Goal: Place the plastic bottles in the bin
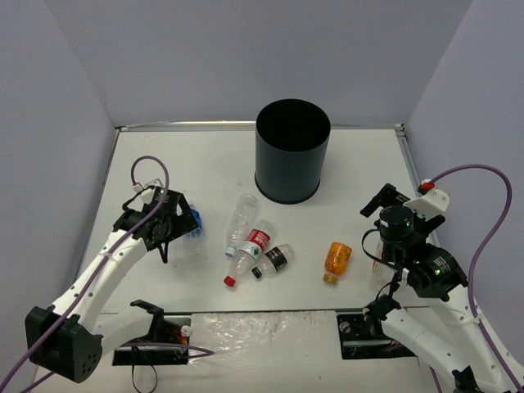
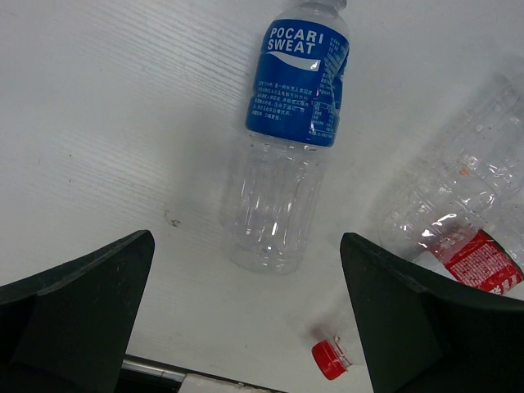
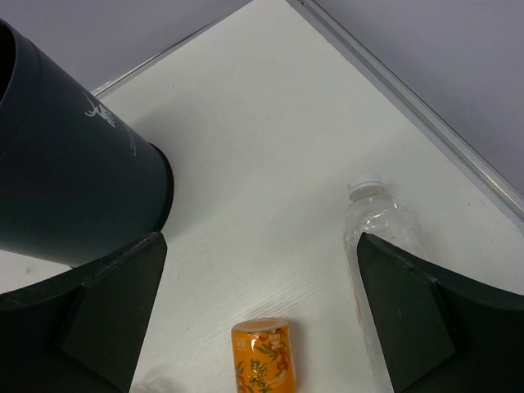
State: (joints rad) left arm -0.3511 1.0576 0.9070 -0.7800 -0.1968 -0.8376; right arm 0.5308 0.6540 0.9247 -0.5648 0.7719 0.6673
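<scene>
The left pincer (image 2: 247,241), wide open and empty, hovers over the Pocari Sweat bottle (image 2: 299,82) at nine o'clock. The right pincer (image 3: 262,237), likewise open and empty, sits at three o'clock near the orange bottle (image 3: 262,354). The other bottles (image 1: 250,246) lie between them, and the black bin (image 1: 288,176) stands at twelve o'clock.

Clear glossy crinkled plastic bottles (image 2: 278,205), smooth matt black bin (image 1: 292,155), white faintly grained table (image 1: 213,172)

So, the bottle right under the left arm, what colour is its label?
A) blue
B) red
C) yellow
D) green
A: in the left wrist view, the bottle lying on the table wears a blue label with white Pocari Sweat lettering.
</scene>
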